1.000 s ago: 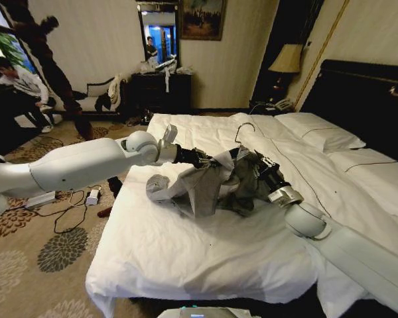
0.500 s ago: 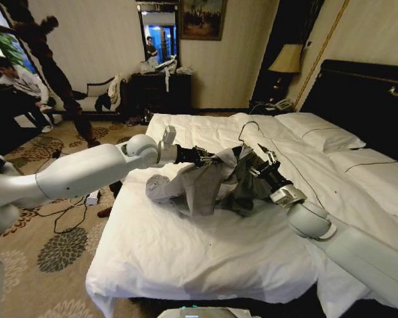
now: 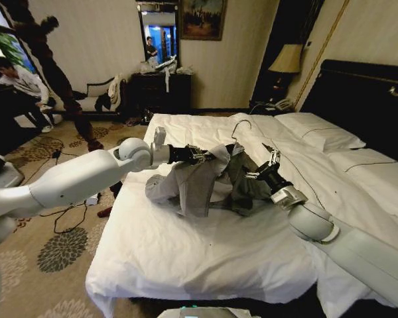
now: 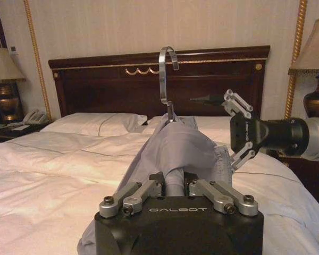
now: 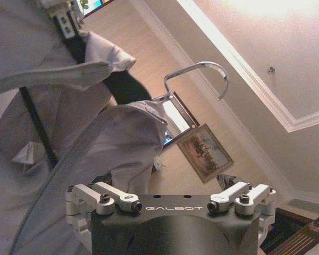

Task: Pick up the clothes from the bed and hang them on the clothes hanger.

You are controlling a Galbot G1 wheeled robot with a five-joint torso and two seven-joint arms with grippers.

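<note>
Head view: the grey shirt (image 3: 205,182) hangs bunched above the bed (image 3: 186,245), centre frame, the hanger's wire hook (image 3: 239,127) poking up at 12 o'clock. The left gripper (image 3: 212,158) is clamped on its shoulder (from 9 o'clock).

Left wrist view: the right gripper (image 4: 231,130) stands with fingers apart beside the shirt.

Right wrist view: the hook curves above the collar.

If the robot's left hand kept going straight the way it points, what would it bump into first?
Probably the right hand, open just beyond the grey shirt the left hand grips; depth is hard to judge.
</note>
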